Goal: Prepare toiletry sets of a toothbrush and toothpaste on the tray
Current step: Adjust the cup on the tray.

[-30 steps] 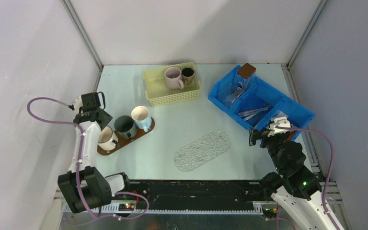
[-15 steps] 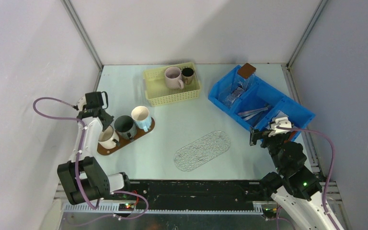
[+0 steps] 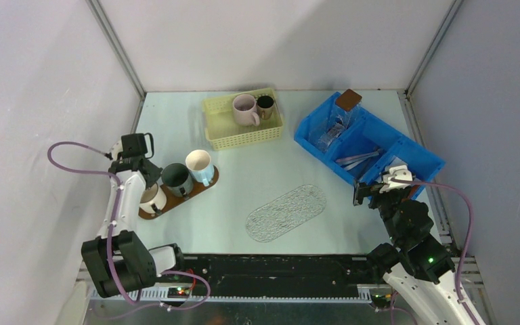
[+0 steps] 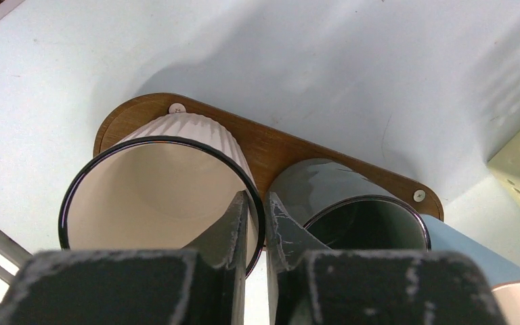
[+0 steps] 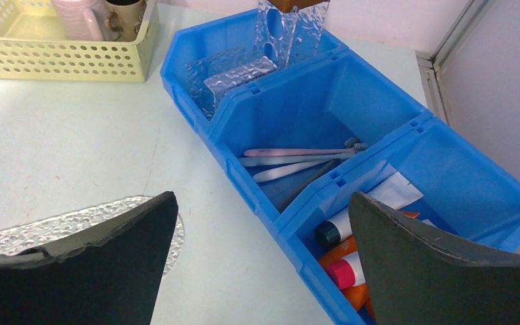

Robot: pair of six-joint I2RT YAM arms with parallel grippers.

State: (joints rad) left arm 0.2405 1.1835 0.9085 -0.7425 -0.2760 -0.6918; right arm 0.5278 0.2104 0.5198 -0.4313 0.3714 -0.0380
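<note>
Pale pink and white toothbrushes (image 5: 298, 157) lie in the middle compartment of the blue bin (image 5: 244, 108). Orange and white toothpaste tubes (image 5: 349, 261) lie in its near compartment. A clear textured oval tray (image 3: 286, 212) lies empty at the table's centre. My right gripper (image 5: 263, 203) is open and empty, hovering over the table beside the bin's near compartment; it also shows in the top view (image 3: 372, 194). My left gripper (image 4: 257, 210) is shut on the rim of a white ribbed mug (image 4: 156, 183), one finger inside it and one outside.
The white mug, a dark green mug (image 4: 359, 203) and a blue mug (image 3: 199, 167) stand on a wooden tray (image 4: 291, 145) at the left. A yellow basket (image 3: 242, 122) with two mugs is at the back. A clear holder with a brown top (image 3: 342, 112) stands in the bin's far compartment.
My left gripper has moved toward me and a little right, coming down onto the white mug's rim. The right arm has not moved.
</note>
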